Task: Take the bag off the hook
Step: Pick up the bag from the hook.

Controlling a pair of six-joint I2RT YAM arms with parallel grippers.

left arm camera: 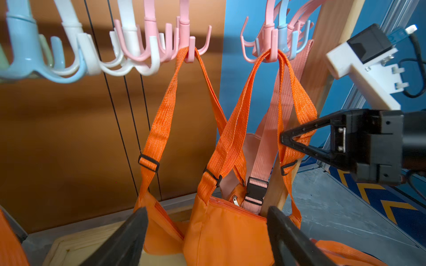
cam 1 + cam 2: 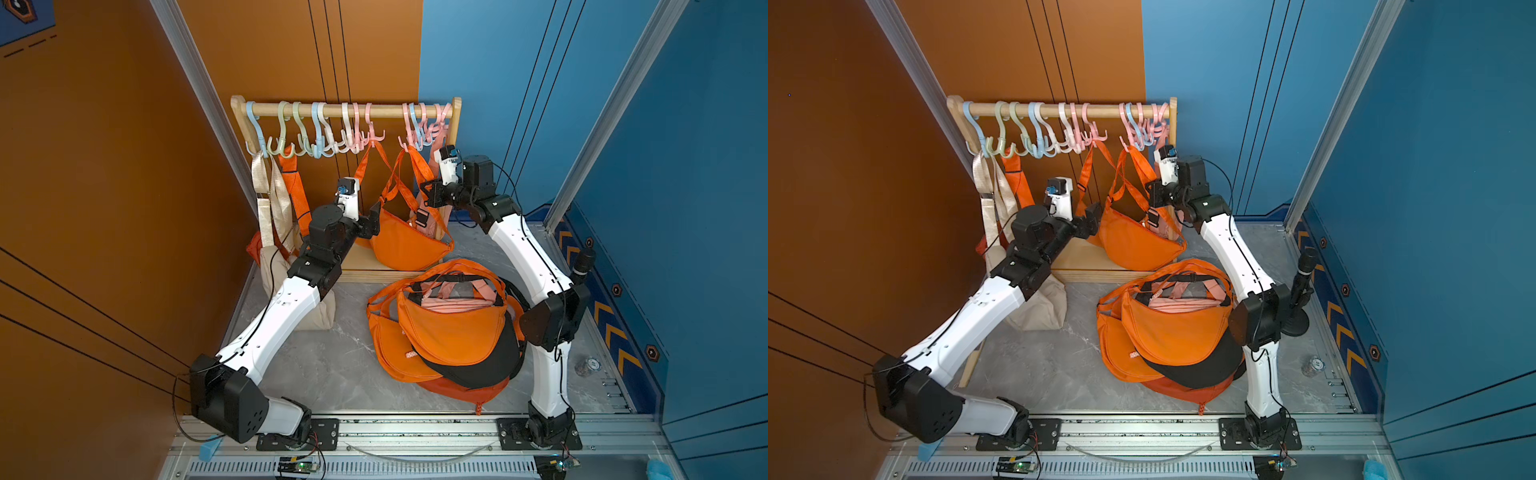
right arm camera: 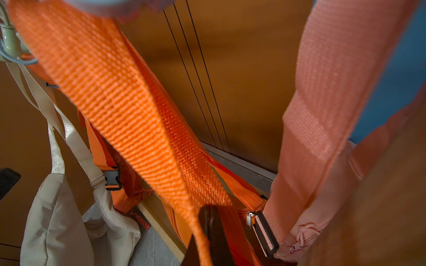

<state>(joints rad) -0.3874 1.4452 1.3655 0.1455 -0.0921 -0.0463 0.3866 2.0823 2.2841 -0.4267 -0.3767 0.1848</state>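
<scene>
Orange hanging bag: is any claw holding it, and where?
The right gripper pinches its orange strap partway below the pink hook; the left gripper is open, empty.

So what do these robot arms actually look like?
Both the left arm and right arm have smooth white shells between chunky black joints, with thin black cables running along them. Each carries a white camera bracket near the wrist. The left gripper and right gripper have black tapering fingers.
</scene>
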